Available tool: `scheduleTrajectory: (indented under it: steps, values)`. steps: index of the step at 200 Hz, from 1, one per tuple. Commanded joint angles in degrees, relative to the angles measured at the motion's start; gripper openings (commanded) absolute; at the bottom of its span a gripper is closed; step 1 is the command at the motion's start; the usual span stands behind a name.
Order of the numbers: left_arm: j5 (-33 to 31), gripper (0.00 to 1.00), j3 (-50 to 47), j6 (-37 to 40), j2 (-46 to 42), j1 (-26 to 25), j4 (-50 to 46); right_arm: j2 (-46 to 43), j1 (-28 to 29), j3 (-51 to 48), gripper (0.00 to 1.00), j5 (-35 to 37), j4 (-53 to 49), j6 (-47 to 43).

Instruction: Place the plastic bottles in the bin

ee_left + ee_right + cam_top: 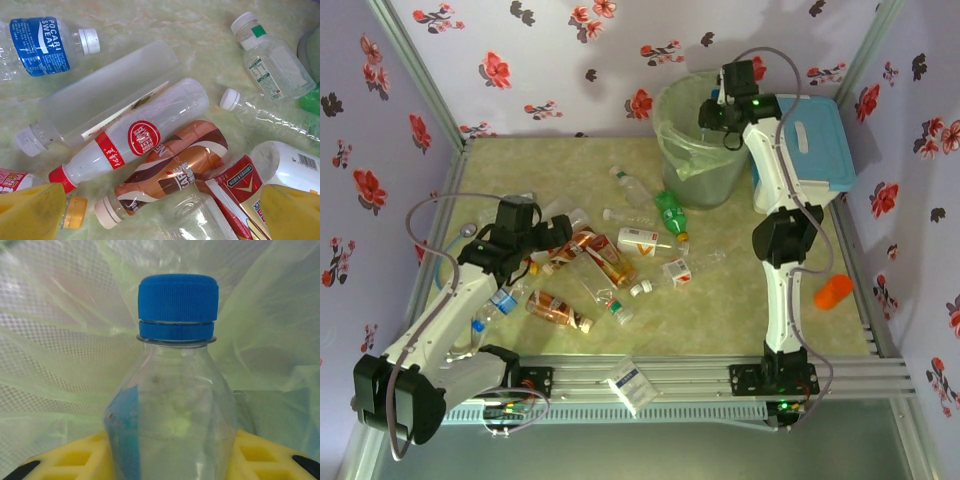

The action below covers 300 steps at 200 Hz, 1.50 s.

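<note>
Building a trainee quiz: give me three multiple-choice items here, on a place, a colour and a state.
1. Right gripper is over: A bin; B blue-lidded box; C table edge.
2. Cap of its bottle: A red; B blue; C yellow.
3. Left gripper: A shut on a bottle; B shut empty; C open.
1 A, top view shows it above the bin's mouth; 2 B, blue in the right wrist view; 3 C, its yellow fingers stand wide apart.

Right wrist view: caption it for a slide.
Right gripper grips a blue-capped bottle, the bag-lined bin behind it.
</note>
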Motion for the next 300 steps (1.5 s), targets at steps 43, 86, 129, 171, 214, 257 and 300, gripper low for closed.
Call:
scheduleTrajectory:
  steps: [43, 86, 129, 171, 214, 257, 300]
  values:
    - [-0.95, 1.00, 4.19, 2.17, 1.78, -0.46, -2.09, 3.85, -0.54, 1.40, 0.48, -1.38, -5.81, -5.22]
    - [-0.95, 1.00, 5.24, 2.29, 2.48, -0.42, -2.01, 3.94, -0.54, 1.33, 0.48, -0.33, -13.75, -7.22]
    - [-0.69, 1.00, 6.31, 1.86, 3.71, -0.42, -2.00, 4.18, -0.75, 0.88, 0.48, -0.09, -21.20, -8.09]
    - [-0.68, 1.00, 7.34, 3.20, 3.72, -0.44, -2.87, 2.95, -0.88, 0.72, 0.48, 1.23, -26.51, -8.21]
    - [-4.15, 1.00, 10.80, 7.36, 6.09, 0.58, -4.80, 2.58, -1.81, -0.19, 0.66, 1.34, -23.36, -7.72]
    - [-4.73, 1.00, 13.76, 9.81, 9.29, 8.42, -6.23, -1.59, -1.78, -0.22, 0.81, 1.53, -19.85, -8.75]
    - [-4.26, 1.00, 14.14, 3.28, 12.51, 15.10, -6.61, -8.58, -1.87, -0.10, 0.88, 0.56, -18.07, -9.79]
